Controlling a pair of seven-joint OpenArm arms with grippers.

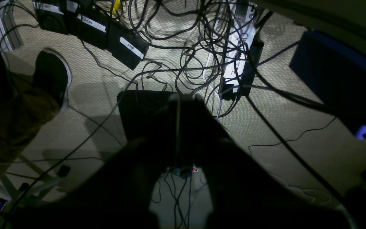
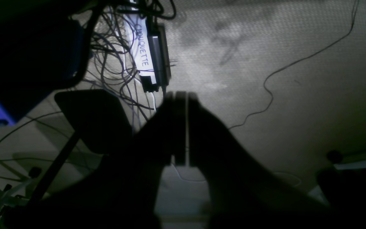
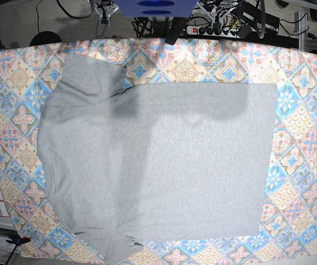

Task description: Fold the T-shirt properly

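The light grey T-shirt (image 3: pixel 164 160) lies spread out flat, plain side up, in the base view. Its hem runs along the right side. One sleeve (image 3: pixel 89 74) points to the upper left and the other (image 3: pixel 117 245) to the lower left. Neither arm reaches over the cloth in that view. In the left wrist view my left gripper (image 1: pixel 178 100) is a dark silhouette above the floor, shut with nothing in it. My right gripper (image 2: pixel 181 95) looks the same in the right wrist view, jaws pressed together and empty. Both are well away from the shirt.
A pastel tile-patterned cloth (image 3: pixel 305 165) covers the table under the shirt. Below the wrist cameras the carpet holds tangled cables (image 1: pixel 199 41), a white power strip (image 1: pixel 237 57) (image 2: pixel 143 54), black adapters (image 1: pixel 94 27) and a person's shoe (image 1: pixel 52 76).
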